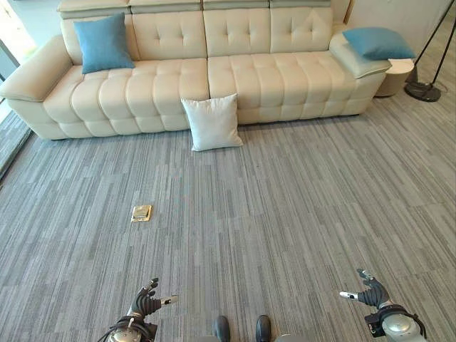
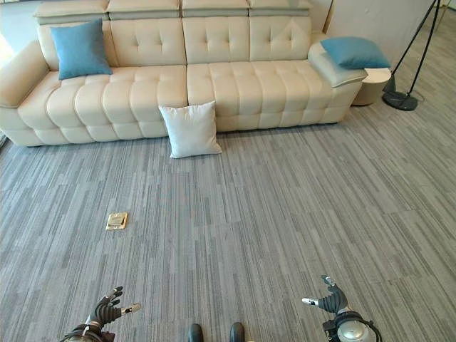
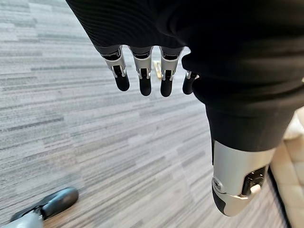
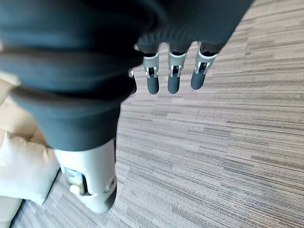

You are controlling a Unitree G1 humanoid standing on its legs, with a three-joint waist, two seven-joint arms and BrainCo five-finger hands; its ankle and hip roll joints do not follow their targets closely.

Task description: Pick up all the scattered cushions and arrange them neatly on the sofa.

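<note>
A white cushion (image 1: 211, 122) leans against the front of the cream sofa (image 1: 249, 78), standing on the carpet near its middle; it also shows in the right wrist view as the white cushion (image 4: 21, 168). A blue cushion (image 1: 104, 43) stands upright on the sofa's left seat. Another blue cushion (image 1: 377, 43) lies flat on the right armrest. My left hand (image 1: 145, 304) hangs open low at the left, far from the cushions, and holds nothing. My right hand (image 1: 370, 293) is open at the lower right, also with nothing in it.
A small brass floor plate (image 1: 141, 212) is set in the grey striped carpet between me and the sofa. A floor lamp base (image 1: 423, 91) and a round side table (image 1: 396, 75) stand right of the sofa.
</note>
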